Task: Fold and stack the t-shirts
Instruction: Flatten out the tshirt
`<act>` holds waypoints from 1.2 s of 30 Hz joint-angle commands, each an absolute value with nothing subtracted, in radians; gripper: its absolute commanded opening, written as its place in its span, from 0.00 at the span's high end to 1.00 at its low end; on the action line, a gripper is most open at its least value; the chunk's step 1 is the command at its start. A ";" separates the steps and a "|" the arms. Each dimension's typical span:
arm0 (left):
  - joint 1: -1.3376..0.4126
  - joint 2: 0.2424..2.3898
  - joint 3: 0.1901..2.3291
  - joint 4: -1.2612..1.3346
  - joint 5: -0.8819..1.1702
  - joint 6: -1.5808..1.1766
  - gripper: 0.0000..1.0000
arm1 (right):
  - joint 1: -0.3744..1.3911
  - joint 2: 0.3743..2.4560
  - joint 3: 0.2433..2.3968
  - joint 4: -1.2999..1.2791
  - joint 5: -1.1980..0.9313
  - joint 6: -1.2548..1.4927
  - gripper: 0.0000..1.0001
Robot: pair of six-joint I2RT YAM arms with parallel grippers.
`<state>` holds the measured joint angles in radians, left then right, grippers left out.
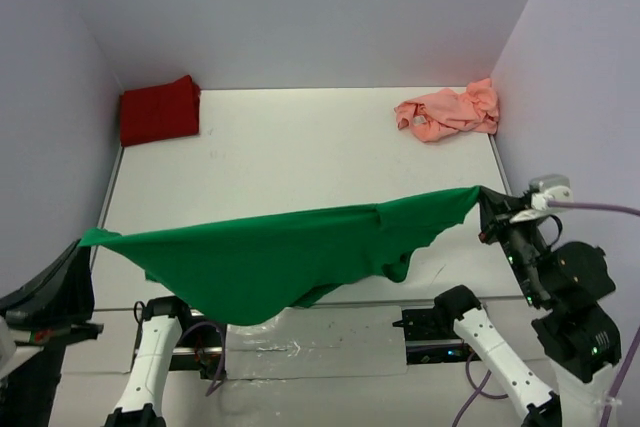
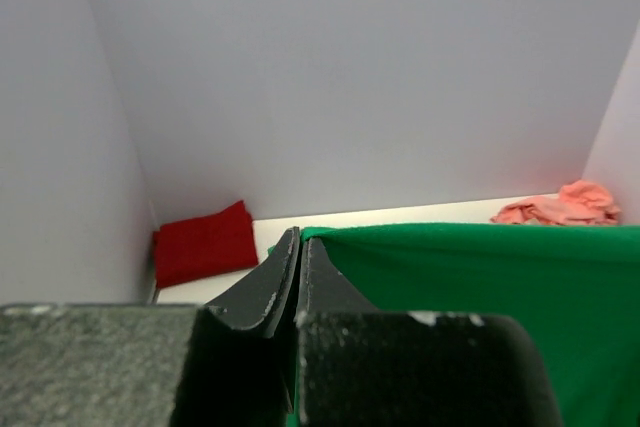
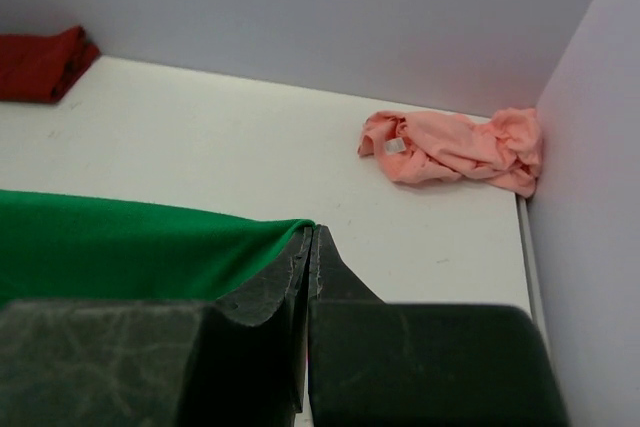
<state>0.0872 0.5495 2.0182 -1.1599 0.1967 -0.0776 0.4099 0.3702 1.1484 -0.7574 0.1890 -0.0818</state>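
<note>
While both arms held it up off the table (image 1: 300,157), the green t-shirt (image 1: 280,265) hung stretched between them like a hammock. Its top edge ran from lower left to higher right across the near part of the top view. The left gripper (image 2: 298,239) had its jaws pressed together on the shirt's left end, and in the left wrist view the green cloth began right at their tips. The right gripper (image 3: 312,235) was clamped the same way on the right end (there the cloth vanished into the thin seam between the two dark jaws).

The middle of the shirt sagged toward the near edge of the table, with a wavy, uneven lower hem. Whether that hem touched the surface could not be told from above.

The dark red t-shirt (image 1: 158,112) lay folded into a tidy rectangle in the far left corner, close against the left wall (image 1: 50,97). The salmon pink t-shirt (image 1: 450,113) lay crumpled in a loose heap in the far right corner, right up against the right wall (image 1: 560,67). Both lay flat on the table, well apart from each other and from the green one, with bare white surface between them.
</note>
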 commanded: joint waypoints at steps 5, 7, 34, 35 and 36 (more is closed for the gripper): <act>0.095 0.569 2.066 -1.213 0.242 -0.098 1.00 | 0.321 0.265 1.101 -0.764 0.255 -0.075 1.00; 0.095 0.575 2.059 -1.221 0.252 -0.109 1.00 | 0.304 0.267 1.101 -0.787 0.281 -0.068 1.00; 0.097 0.624 1.462 -0.668 0.227 -0.071 1.00 | 0.209 0.507 0.983 -0.577 0.293 -0.133 1.00; 0.098 0.627 1.435 -0.632 0.224 -0.063 1.00 | 0.209 0.559 0.976 -0.525 0.293 -0.136 1.00; 0.098 0.632 1.377 -0.596 0.222 -0.054 1.00 | 0.209 0.589 0.963 -0.500 0.291 -0.143 1.00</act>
<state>0.0978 0.6201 1.4475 -0.8593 0.2787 -0.0830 0.2176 0.5117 0.9916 -0.6521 0.2531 -0.1066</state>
